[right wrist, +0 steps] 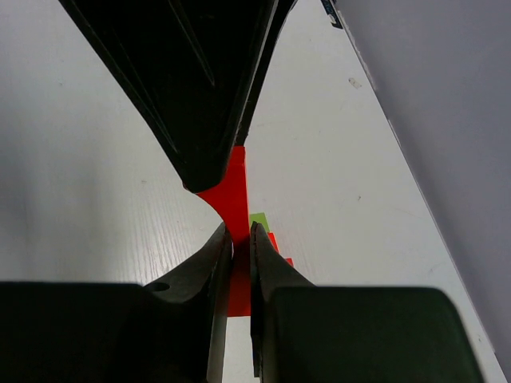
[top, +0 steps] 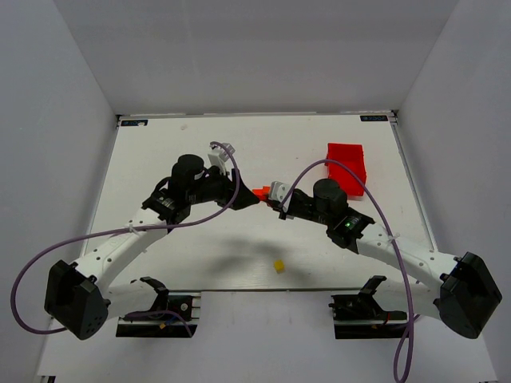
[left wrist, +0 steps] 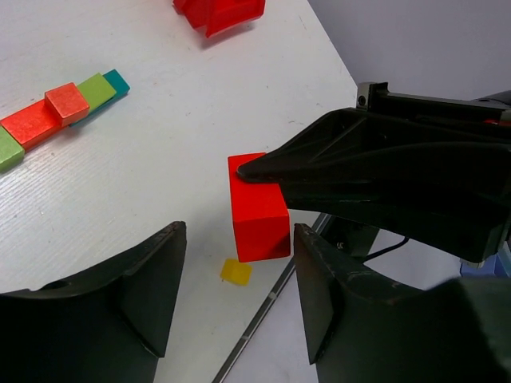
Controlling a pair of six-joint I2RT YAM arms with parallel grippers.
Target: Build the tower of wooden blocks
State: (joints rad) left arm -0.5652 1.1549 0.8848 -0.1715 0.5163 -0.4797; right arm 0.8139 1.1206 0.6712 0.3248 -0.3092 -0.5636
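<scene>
My right gripper (right wrist: 238, 239) is shut on a red block (right wrist: 239, 185), thin edge-on here with a curved cut on one side. It holds the block above the table at mid-centre (top: 260, 192). In the left wrist view the red block (left wrist: 257, 209) hangs just ahead of my left gripper (left wrist: 235, 295), which is open and empty. The right gripper's fingers (left wrist: 375, 171) pinch it from the right. A row of green, red and teal blocks (left wrist: 56, 116) lies flat with a red cube on top. A small yellow block (top: 279, 266) lies near the front edge.
A large red plastic bin (top: 347, 167) stands at the back right, and it also shows in the left wrist view (left wrist: 219, 14). The table's front edge (left wrist: 263, 307) runs just in front of the yellow block (left wrist: 236, 272). Both arms meet tip to tip over the table's middle.
</scene>
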